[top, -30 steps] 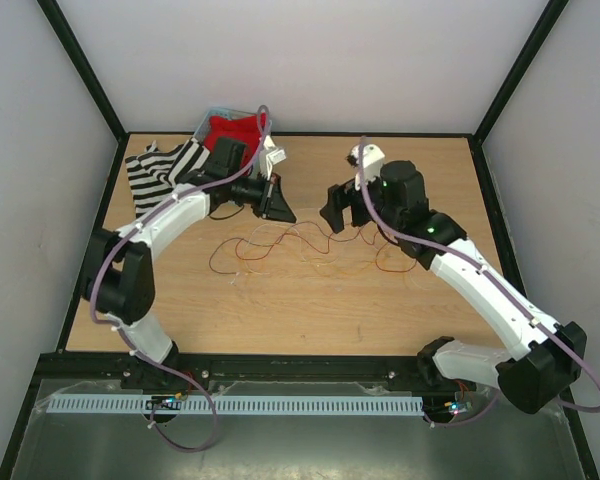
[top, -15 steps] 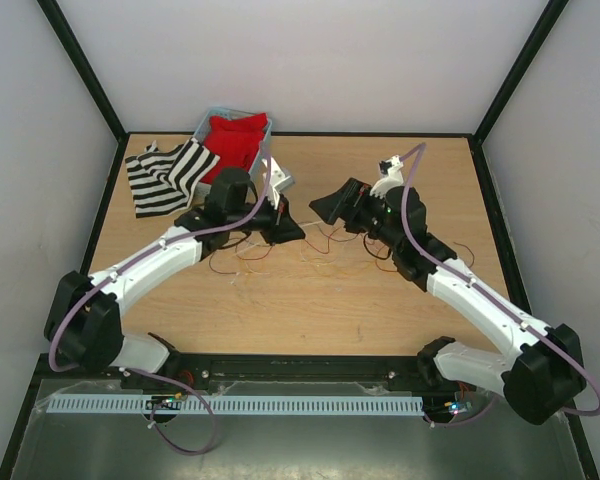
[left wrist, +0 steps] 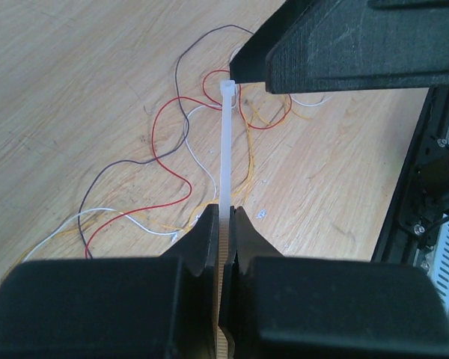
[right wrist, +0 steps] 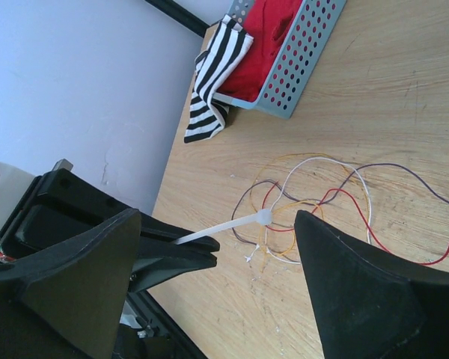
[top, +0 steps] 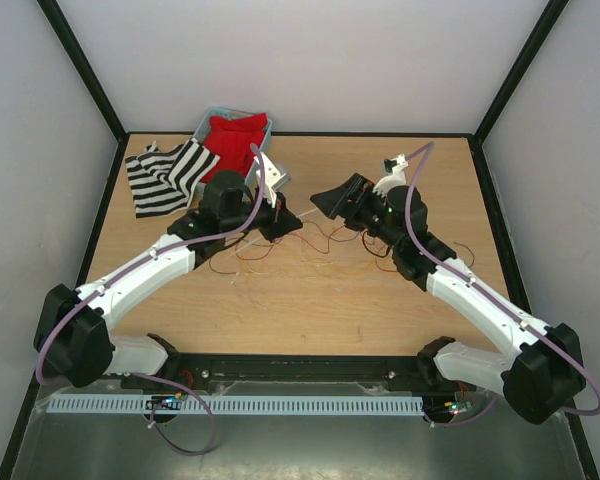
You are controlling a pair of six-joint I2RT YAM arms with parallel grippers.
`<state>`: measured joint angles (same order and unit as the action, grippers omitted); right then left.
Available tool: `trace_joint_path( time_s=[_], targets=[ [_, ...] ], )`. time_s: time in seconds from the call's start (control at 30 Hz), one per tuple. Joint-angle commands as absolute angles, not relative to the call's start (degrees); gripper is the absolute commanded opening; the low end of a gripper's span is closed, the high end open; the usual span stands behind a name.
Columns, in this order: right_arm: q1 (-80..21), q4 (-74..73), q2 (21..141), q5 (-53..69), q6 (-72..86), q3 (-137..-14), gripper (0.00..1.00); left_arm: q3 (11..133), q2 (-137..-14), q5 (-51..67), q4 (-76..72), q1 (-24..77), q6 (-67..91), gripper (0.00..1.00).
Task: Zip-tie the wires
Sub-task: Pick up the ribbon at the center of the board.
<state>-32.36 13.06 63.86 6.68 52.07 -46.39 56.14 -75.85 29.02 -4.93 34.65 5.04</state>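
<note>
The wires (top: 320,243) lie in loose red, orange, dark and white loops on the wooden table, also seen in the left wrist view (left wrist: 165,142) and the right wrist view (right wrist: 337,198). My left gripper (left wrist: 225,213) is shut on a whitish zip tie (left wrist: 227,149), which sticks straight out above the wires. Its square head (right wrist: 263,217) points at my right gripper (right wrist: 218,221). That gripper is open wide, facing the left gripper (top: 285,222) at mid-table, with the head between its spread fingers (right wrist: 359,292) and nothing gripped. In the top view the right gripper (top: 332,203) sits just right of the left one.
A grey perforated basket (top: 204,124) with a red cloth (top: 235,140) stands at the back left, and a black-and-white striped cloth (top: 165,175) lies beside it. The black frame rail runs along the table's near edge.
The left arm has moved a little near mid-table with the zip tie. The right gripper has turned to face it. Little moved in the last half second.
</note>
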Motion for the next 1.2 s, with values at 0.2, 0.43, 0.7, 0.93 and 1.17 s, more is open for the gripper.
trace_joint_path(
  time_s=[0.2, 0.43, 0.7, 0.93, 1.17],
  targets=[
    [-32.9, 17.3, 66.0, 10.0, 56.0, -45.5, 0.86, 55.3, -73.7, 24.6, -8.2, 36.7, 4.1, 0.00],
    [-33.4, 18.2, 66.2, 10.1, 55.9, -45.6, 0.68, 55.6, -74.4, 24.5, -8.8, 37.5, 4.6, 0.00],
    [-33.5, 21.2, 67.8, 12.0, 56.6, -45.0, 0.43, 56.0, -75.3, 23.8, -9.7, 38.7, 5.1, 0.00],
    [-34.2, 22.0, 68.3, 12.1, 56.6, -44.8, 0.29, 56.5, -76.3, 22.2, -10.2, 39.5, 6.2, 0.00],
    [-34.5, 23.2, 68.7, 12.1, 54.9, -44.9, 0.12, 57.2, -77.6, 23.2, -10.5, 40.3, 7.1, 0.00]
  ],
)
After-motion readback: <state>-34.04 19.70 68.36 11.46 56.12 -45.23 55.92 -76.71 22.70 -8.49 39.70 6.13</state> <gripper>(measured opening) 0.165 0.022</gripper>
